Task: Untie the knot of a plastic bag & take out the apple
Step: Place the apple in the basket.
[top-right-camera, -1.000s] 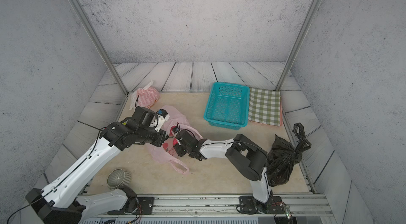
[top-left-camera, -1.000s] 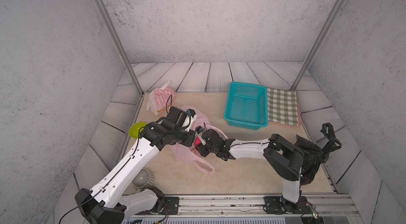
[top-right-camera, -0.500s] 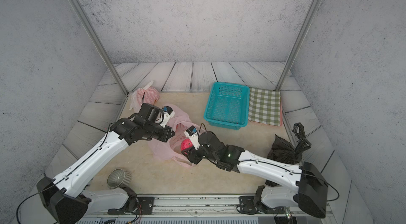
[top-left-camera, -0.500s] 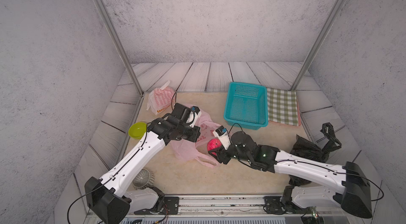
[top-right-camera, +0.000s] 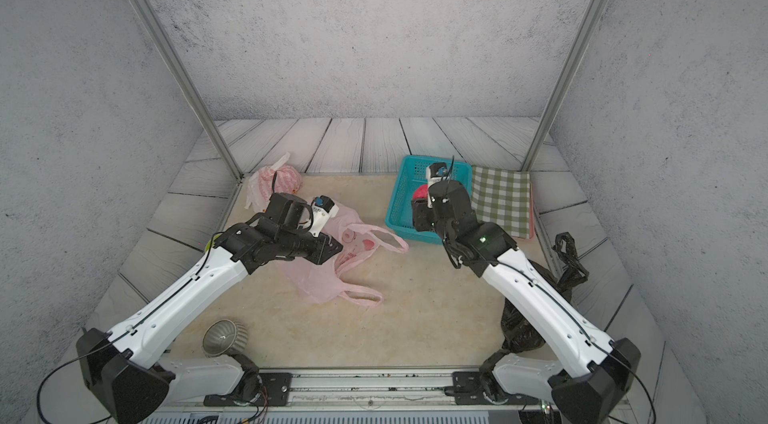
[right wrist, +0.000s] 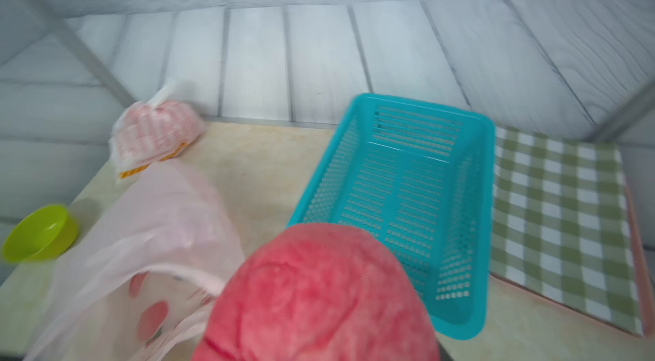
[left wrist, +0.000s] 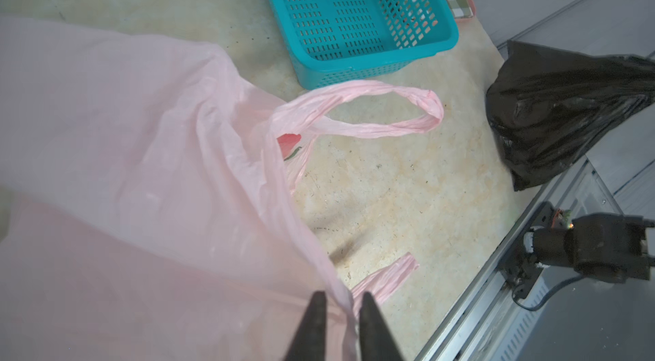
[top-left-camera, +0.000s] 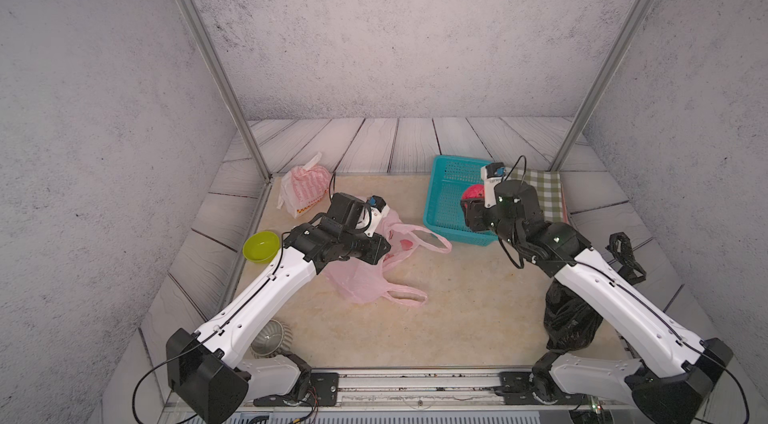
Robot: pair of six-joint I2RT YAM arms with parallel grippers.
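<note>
Far to the left of the teal perforated plastic basket (top-left-camera: 442, 209), a lime-green plastic bowl (top-left-camera: 261, 246) is sitting at the mat's edge, and a small knotted pink-and-white printed plastic bag (top-left-camera: 305, 189) is resting to the rear-left of the basket. Nearer the basket, the left gripper (left wrist: 343, 297) is hovering at the rim of the thin pale-pink plastic carrier bag (top-left-camera: 361, 280). Its jaws are standing slightly parted, with a fold of film lying in the gap and apparently not clamped. The bag is lying slack just left of the basket with both handle loops free and its mouth open, so the knot is judged undone. The film is likely handling as light, limp and slippery; a handle loop or the mouth rim is offering the surest hold. Above the basket's interior, the right gripper (top-left-camera: 472, 199) is holding the red, rough-textured round apple (top-left-camera: 474, 192), jaws pressed against its sides, well clear of the bag. The apple is judged light and possibly soft-surfaced; being round, it is liable to roll between flat jaws, so the hold belongs across its widest girth. Touching the basket's right side, a green-and-white checked cloth (top-left-camera: 540, 189) is lying flat. To the front-right of the basket, a black plastic bag (top-left-camera: 569, 318) is slumping behind the right arm.
</note>
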